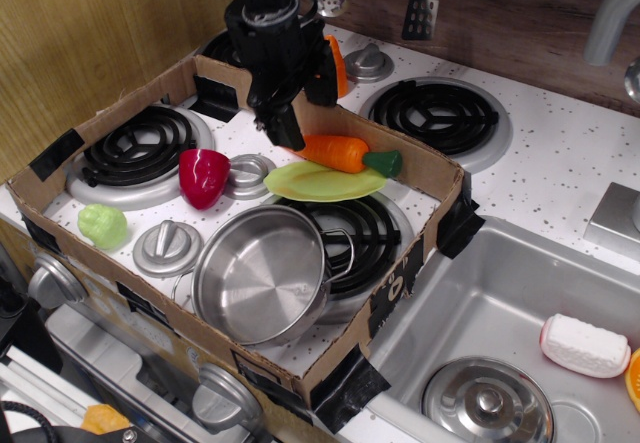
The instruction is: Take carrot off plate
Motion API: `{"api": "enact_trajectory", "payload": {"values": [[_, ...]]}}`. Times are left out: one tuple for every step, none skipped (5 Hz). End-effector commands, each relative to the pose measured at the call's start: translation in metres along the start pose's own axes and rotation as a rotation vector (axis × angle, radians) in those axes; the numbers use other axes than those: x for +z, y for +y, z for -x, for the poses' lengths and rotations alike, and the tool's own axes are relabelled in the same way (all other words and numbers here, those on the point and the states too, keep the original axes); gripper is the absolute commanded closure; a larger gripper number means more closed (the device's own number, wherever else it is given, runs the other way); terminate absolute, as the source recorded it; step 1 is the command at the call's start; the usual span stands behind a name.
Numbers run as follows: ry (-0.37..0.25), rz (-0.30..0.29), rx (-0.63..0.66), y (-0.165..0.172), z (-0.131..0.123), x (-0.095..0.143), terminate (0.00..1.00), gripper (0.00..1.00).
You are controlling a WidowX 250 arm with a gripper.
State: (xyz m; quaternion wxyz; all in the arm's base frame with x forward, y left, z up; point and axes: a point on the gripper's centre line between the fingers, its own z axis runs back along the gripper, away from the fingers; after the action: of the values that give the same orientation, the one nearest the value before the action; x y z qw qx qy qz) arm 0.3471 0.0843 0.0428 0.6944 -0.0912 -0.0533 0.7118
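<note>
The orange carrot (342, 151) with its dark green top (384, 163) lies along the far edge of the light yellow-green plate (318, 182), inside the cardboard box on the stove. My black gripper (300, 115) hangs low over the carrot's thin left end. One finger (284, 125) covers the carrot's tip and the other stands behind it. The jaws look open with nothing held between them.
A red pepper (203, 176) and a silver knob (248, 173) sit left of the plate. A steel pot (262, 273) stands in front. A pale green vegetable (102, 225) lies front left. The box wall (420, 163) runs behind the carrot. An orange cone (338, 68) stands behind the gripper. The sink (500, 313) is at the right.
</note>
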Motion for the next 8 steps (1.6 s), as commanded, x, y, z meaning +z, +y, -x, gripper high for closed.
{"api": "enact_trajectory", "payload": {"values": [[-0.022, 0.034, -0.003, 0.003, -0.007, 0.009, 0.0, 0.0], [0.009, 0.064, 0.002, 0.005, -0.006, 0.001, 0.0, 0.0], [0.029, 0.117, 0.019, 0.005, -0.001, -0.005, 0.0, 0.0], [0.065, 0.149, 0.033, 0.006, 0.0, -0.008, 0.0, 0.0], [0.094, 0.101, -0.005, 0.007, 0.002, -0.019, 0.0, 0.0], [0.108, -0.009, -0.046, 0.003, 0.004, -0.016, 0.0, 0.0], [0.125, -0.053, -0.082, -0.006, 0.008, -0.019, 0.0, 0.0], [0.12, -0.05, -0.109, -0.006, 0.011, -0.024, 0.0, 0.0]]}}
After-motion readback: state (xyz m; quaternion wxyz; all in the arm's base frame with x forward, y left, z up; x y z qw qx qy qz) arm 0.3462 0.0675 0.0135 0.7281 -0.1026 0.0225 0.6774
